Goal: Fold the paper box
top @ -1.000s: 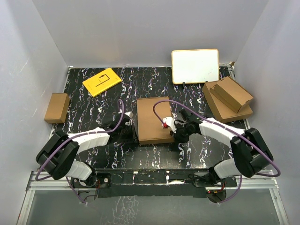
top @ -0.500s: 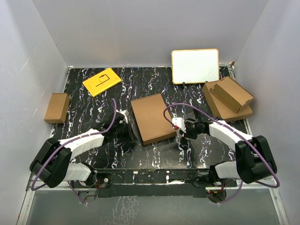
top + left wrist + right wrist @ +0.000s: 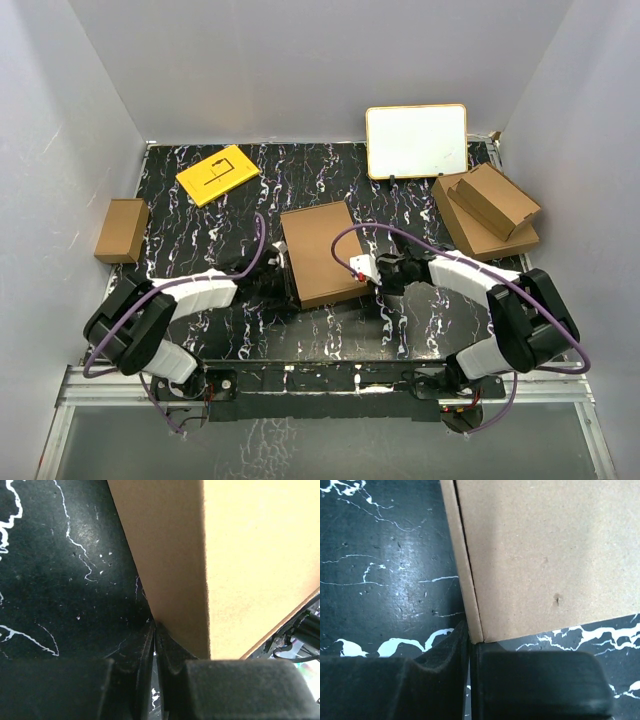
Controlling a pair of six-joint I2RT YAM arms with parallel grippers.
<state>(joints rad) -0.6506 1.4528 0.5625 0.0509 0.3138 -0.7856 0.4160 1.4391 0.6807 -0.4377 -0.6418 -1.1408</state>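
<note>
The paper box [image 3: 322, 252] lies closed and flat in the middle of the black marbled table, turned slightly askew. My left gripper [image 3: 283, 273] is shut, and its tips press against the box's left side wall near the front. In the left wrist view the gripper [image 3: 156, 626] meets the base of the box wall [image 3: 165, 555]. My right gripper [image 3: 373, 277] is also shut and touches the box's right edge near the front corner. The right wrist view shows the gripper [image 3: 470, 637] right at the corner of the box [image 3: 545, 555]. Neither gripper holds anything.
A yellow card with black lines [image 3: 218, 174] lies at the back left, and a small brown box [image 3: 123, 229] sits by the left wall. A whiteboard [image 3: 416, 140] stands at the back right. Stacked cardboard pieces [image 3: 487, 212] rest by the right wall.
The box has turned a little counter-clockwise. Both grippers drew away from it half a second ago and are back against its sides now.
</note>
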